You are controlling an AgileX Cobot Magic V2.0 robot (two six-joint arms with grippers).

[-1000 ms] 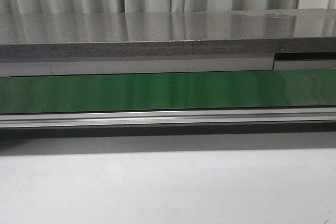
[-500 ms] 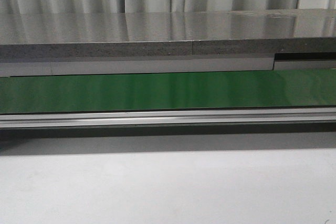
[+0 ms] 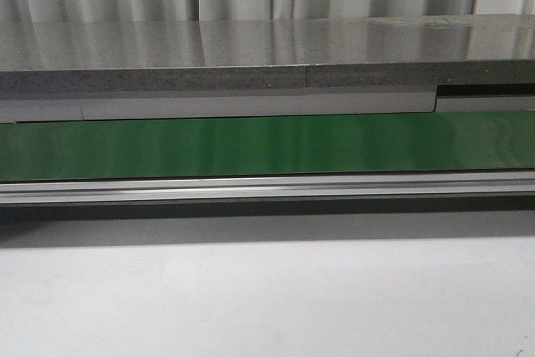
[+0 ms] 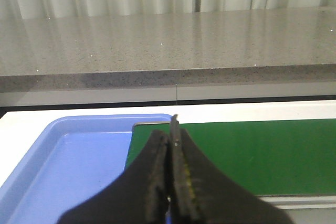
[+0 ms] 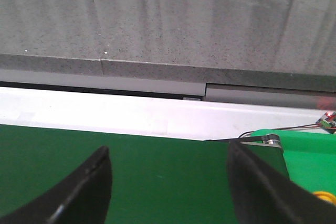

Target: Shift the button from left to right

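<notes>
Front view: green belt (image 3: 267, 146) runs across, white table (image 3: 267, 298) in front, grey counter (image 3: 267, 56) behind. No button, no arms visible.

Left wrist: left tool (image 4: 169, 177) fingers pressed together, nothing between them, hanging over the edge of a blue tray (image 4: 47, 166) beside the belt. Tray shows no button.

Right wrist: right tool (image 5: 170, 182) fingers wide apart over the belt. Small yellow bit (image 5: 326, 198) at the frame edge, can't tell if it's the button.

Risk: button unlocated; any reach now would likely be blind and miss it.
</notes>
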